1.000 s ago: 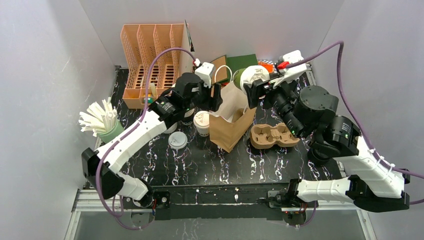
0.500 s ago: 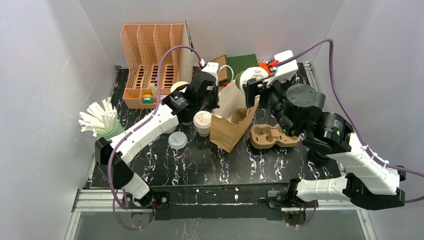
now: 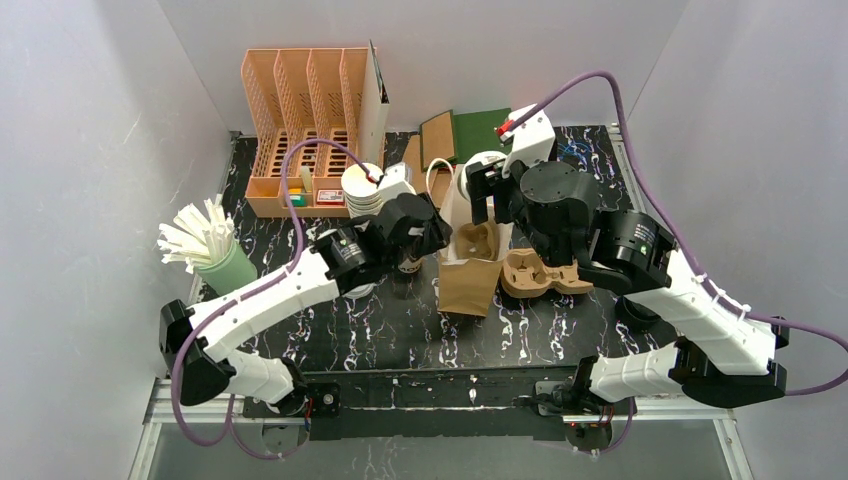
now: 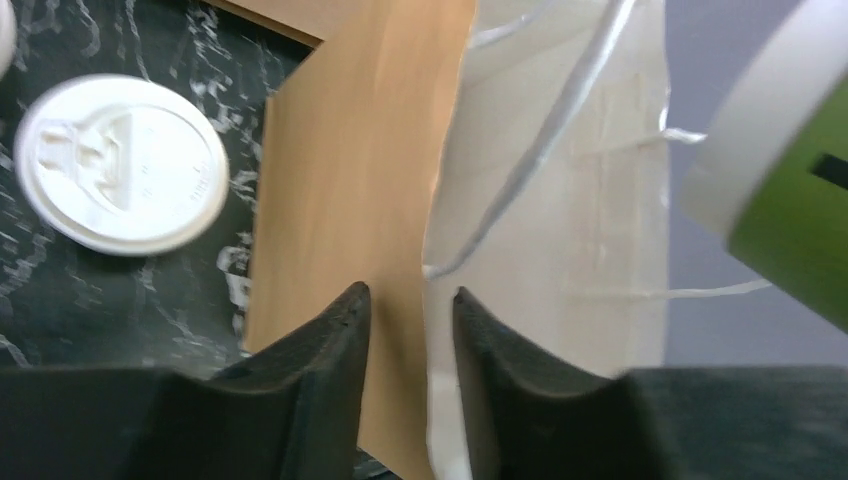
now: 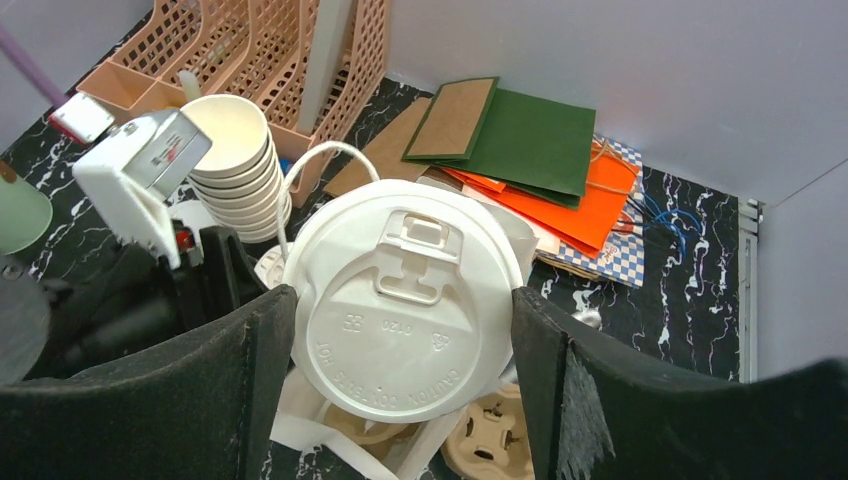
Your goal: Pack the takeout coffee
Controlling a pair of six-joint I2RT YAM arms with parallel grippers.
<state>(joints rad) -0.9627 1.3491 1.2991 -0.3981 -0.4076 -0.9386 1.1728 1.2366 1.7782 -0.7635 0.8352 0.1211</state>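
My right gripper is shut on the takeout coffee, a green-walled cup with a white sip lid, held just above the open mouth of the brown paper bag. A moulded cup carrier shows inside the bag. My left gripper is at the bag's left rim. Its jaws stand a little apart, and the edge between the brown outside and the white inside runs through the gap. A white sip lid lies left of the bag; whether a cup is under it I cannot tell.
A second cup carrier lies right of the bag. A stack of lidless cups stands before the orange organizer. Straws in a green cup are at the left, folded bags at the back.
The right gripper carried the cup left and over the bag. The left gripper came down to the bag's left rim with jaws narrower. The bag now stands more upright, mouth open.
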